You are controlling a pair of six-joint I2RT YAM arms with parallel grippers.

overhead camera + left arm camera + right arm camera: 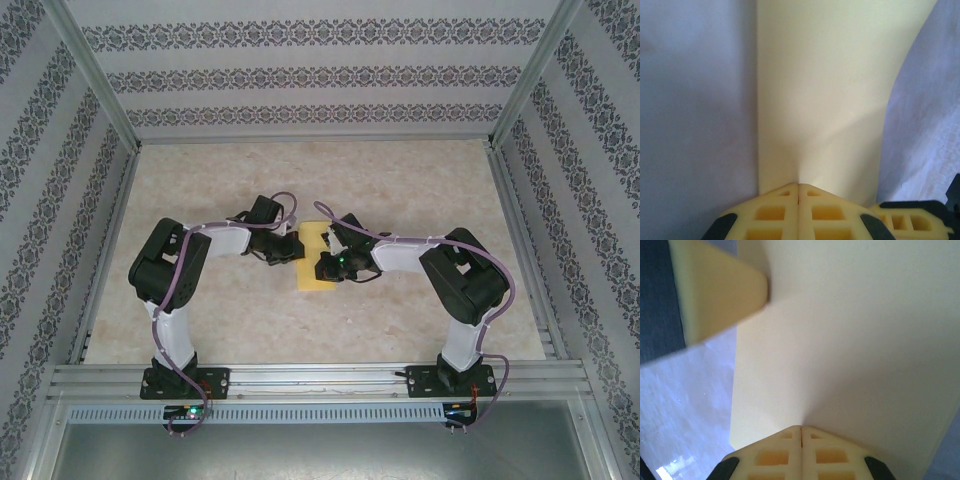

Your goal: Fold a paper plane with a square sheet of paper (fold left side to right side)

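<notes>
1. The sheet of paper [311, 276] lies at the middle of the table [420, 190], between the two arms. From above, much of its surface is covered by both grippers, so its full outline is hard to make out.
2. The left gripper [798, 192] is shown with its fingers pressed together and its tips set against the paper. Whether paper is caught between them cannot be told.
3. The right gripper [801, 434] is likewise closed tight, with its tips against the paper. A grip on the sheet cannot be confirmed.
4. In the left wrist view the right edge of the paper runs in a curve, and the far edge is cut off by the frame.
5. One blurred yellow finger [715, 295] of the left gripper is seen at the upper left of the right wrist view. Contact with the paper cannot be judged.
6. Open table surface is found on every side of the sheet, out to the patterned walls [300, 75] and the near rail [320, 378].
</notes>
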